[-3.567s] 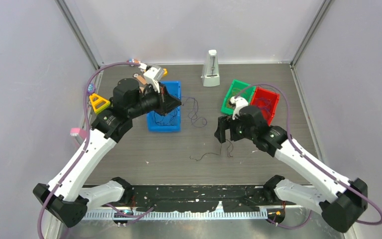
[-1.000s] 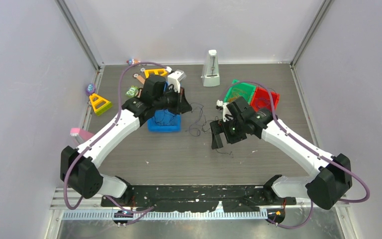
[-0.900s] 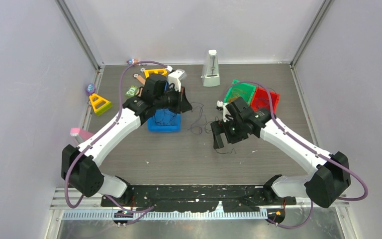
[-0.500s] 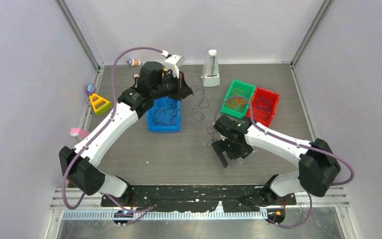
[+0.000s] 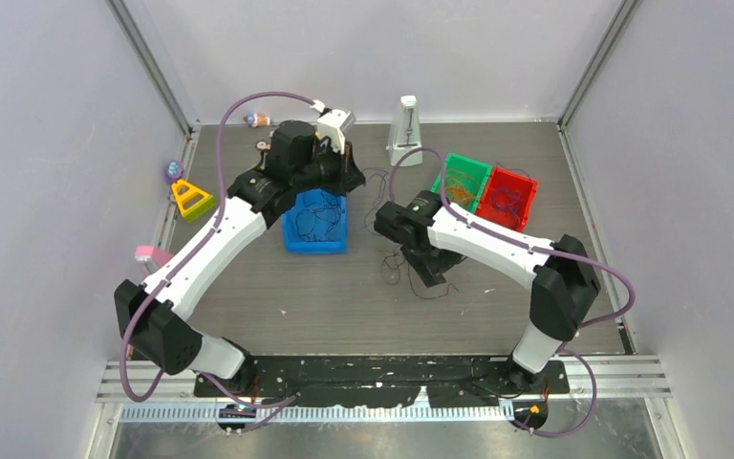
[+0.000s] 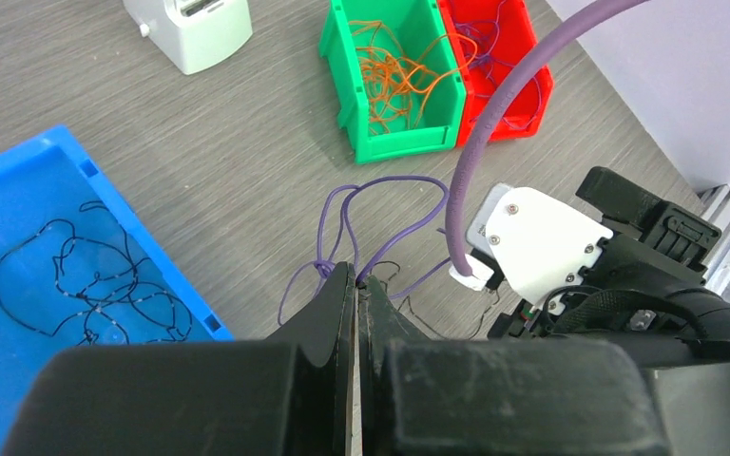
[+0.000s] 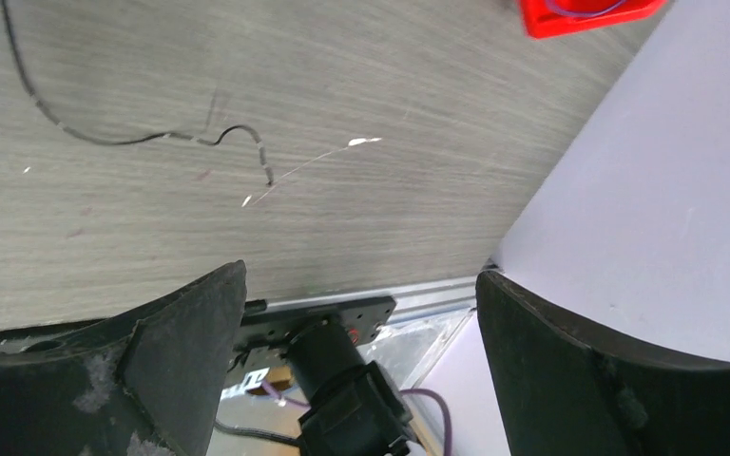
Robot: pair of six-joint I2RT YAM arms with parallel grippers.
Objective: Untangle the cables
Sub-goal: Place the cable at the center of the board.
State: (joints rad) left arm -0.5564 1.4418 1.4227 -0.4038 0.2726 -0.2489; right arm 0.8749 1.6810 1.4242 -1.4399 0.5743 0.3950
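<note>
Grey wood-grain desk (image 5: 344,306) carries three open plastic bins. Blue rectangular bin (image 5: 313,247): left of centre. Green bin (image 5: 468,159) and red bin (image 5: 516,174): far right, side by side, touching. White-grey pyramid-shaped metronome (image 5: 404,129): upright, far centre. Yellow triangular plastic frame (image 5: 191,198): left edge. Small pink piece (image 5: 150,254): left edge, nearer.

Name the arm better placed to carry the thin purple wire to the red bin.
Left. The left gripper is shut on the thin purple wire, while the right gripper hangs open, holding nothing.
</note>
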